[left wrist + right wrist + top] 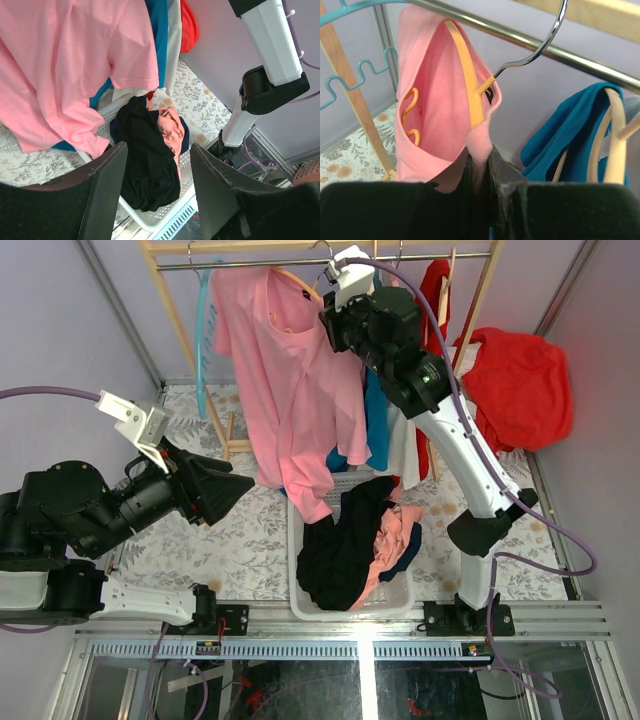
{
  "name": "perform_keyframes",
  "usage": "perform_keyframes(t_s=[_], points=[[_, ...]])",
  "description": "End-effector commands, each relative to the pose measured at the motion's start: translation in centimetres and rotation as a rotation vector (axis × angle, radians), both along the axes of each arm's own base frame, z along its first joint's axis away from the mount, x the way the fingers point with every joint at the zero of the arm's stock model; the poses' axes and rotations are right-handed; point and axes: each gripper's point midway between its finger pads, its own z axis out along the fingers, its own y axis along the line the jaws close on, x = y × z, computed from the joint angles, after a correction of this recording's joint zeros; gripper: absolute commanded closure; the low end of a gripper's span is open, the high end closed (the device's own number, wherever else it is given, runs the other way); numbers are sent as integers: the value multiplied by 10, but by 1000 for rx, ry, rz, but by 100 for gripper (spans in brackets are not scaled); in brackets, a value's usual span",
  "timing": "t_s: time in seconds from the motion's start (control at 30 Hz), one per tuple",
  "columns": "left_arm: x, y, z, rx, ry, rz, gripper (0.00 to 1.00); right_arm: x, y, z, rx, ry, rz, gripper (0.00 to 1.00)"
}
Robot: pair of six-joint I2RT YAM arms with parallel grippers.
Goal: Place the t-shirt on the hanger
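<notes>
The pink t-shirt (290,390) hangs from the rail on the orange hanger (465,75), whose metal hook (540,45) rests over the bar. The hanger's arm sits inside the neck opening. My right gripper (481,152) is shut on the ribbed collar of the t-shirt just below the hanger's neck; from above, that gripper (322,312) is up at the rail. My left gripper (240,490) is lower left of the shirt, open and holding nothing. In the left wrist view its fingers (107,185) frame the basket, with the t-shirt's hem and sleeve (65,65) above.
A white basket (300,570) below the shirt holds a black garment (345,540) and a salmon one (398,530). A blue shirt (565,130) on a pale wooden hanger (615,145) hangs beside it. A teal hanger (350,80) hangs left, red cloth (520,380) right.
</notes>
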Motion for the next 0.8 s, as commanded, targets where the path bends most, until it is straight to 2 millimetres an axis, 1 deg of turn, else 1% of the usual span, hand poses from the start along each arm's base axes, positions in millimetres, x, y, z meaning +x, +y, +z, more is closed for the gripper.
perform_keyframes(t_s=[0.0,0.13,0.37,0.57,0.67,0.77], points=[[4,5,5,-11,-11,28,47,3,3,30,100,-91,-3,100],[5,4,4,-5,-14,32,47,7,9,14,90,-68,5,100],[6,4,2,4,-16,35,47,18,19,-5,67,-35,9,100],[6,6,-3,5,-13,38,46,21,18,-23,50,-1,-4,99],[6,7,-4,5,-11,41,46,18,16,-26,49,8,-8,93],[6,7,-5,6,-10,42,46,13,12,-22,53,10,-5,77]])
